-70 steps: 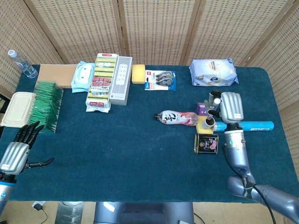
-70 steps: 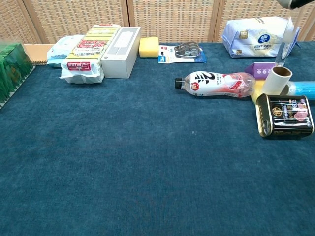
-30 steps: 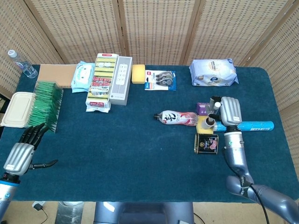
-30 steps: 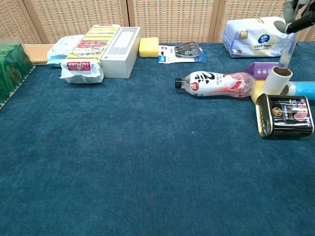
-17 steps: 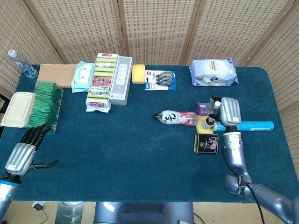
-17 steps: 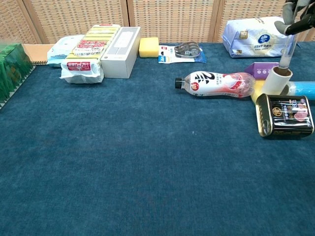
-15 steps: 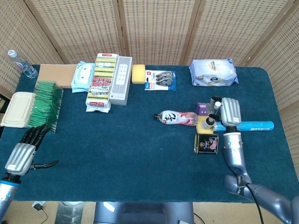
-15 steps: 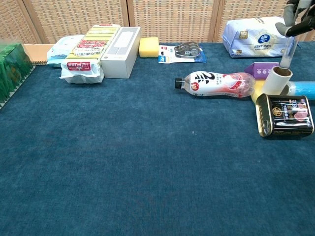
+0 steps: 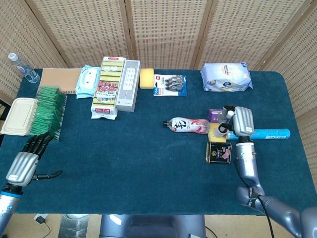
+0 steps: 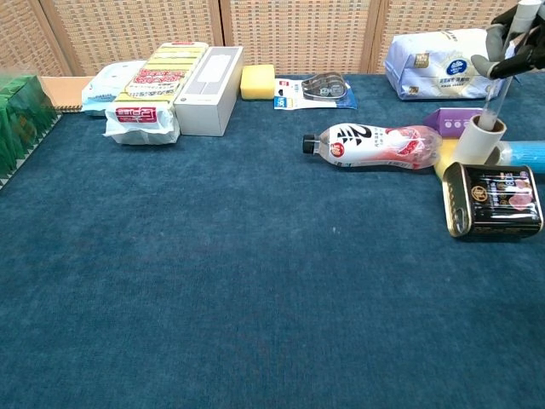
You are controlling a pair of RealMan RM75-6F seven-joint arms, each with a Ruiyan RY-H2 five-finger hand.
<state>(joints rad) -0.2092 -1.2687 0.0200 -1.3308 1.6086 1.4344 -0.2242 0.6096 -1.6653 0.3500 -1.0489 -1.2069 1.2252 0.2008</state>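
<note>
Right hand [image 9: 241, 120] sits over the cluster of items at the right side of the blue table cloth [image 9: 138, 158]; in the chest view its fingers [image 10: 513, 43] pinch the top of a thin clear tube [image 10: 496, 94], which stands nearly upright with its lower end inside the open mouth of a cardboard roll [image 10: 477, 139]. The roll stands upright, on top of a yellow sponge [image 9: 215, 132] and just behind a dark tin can [image 10: 495, 199] lying on its side. A plastic drink bottle [image 10: 372, 145] lies flat to the roll's left, cap pointing left, its base touching the sponge. A purple box [image 9: 214, 115] lies just behind the roll, and a blue cylinder [image 9: 270, 133] lies flat to its right, partly under the right hand. Left hand [image 9: 25, 161] hangs at the near left table edge, fingers spread apart and holding nothing, nearest to a row of green packets [image 9: 48, 109] and a pale lidded food container [image 9: 18, 115]. Along the far edge: a wet-wipes pack [image 9: 226, 76], a carded pair of tape rollers [image 9: 170, 84], a second yellow sponge [image 9: 146, 78], a grey box [image 9: 128, 84], a sponge multipack [image 9: 109, 87] and a light blue wipes pack [image 9: 88, 80]. A clear water bottle [image 9: 22, 67] lies at the far left corner.
</note>
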